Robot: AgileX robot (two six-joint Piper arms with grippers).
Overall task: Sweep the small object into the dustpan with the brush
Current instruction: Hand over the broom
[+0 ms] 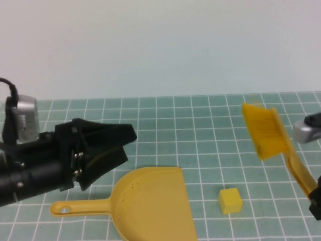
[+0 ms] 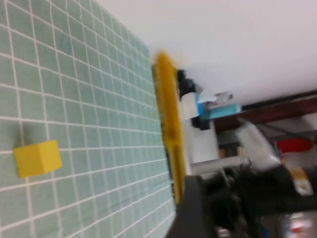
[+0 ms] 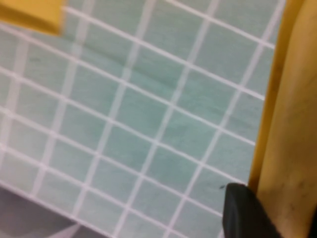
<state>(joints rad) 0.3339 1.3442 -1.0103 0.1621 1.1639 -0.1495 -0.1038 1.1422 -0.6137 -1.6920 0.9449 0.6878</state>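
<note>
The small pale-yellow cube (image 1: pixel 230 200) lies on the green tiled mat, just right of the dustpan's mouth. The yellow dustpan (image 1: pixel 150 206) lies flat at the front, its handle with the hole pointing left. My right gripper (image 1: pixel 316 198) at the right edge is shut on the brush handle (image 1: pixel 300 175). It holds the bristles (image 1: pixel 265 131) raised, behind and to the right of the cube. My left gripper (image 1: pixel 123 145) is open and empty, above the dustpan's back. The left wrist view shows the cube (image 2: pixel 38 157) and the brush (image 2: pixel 168 124) edge-on. The right wrist view shows the handle (image 3: pixel 292 124).
The green tiled mat (image 1: pixel 200 125) covers the table up to a pale wall behind. In the left wrist view the right arm (image 2: pixel 233 198) and clutter stand beyond the mat's edge.
</note>
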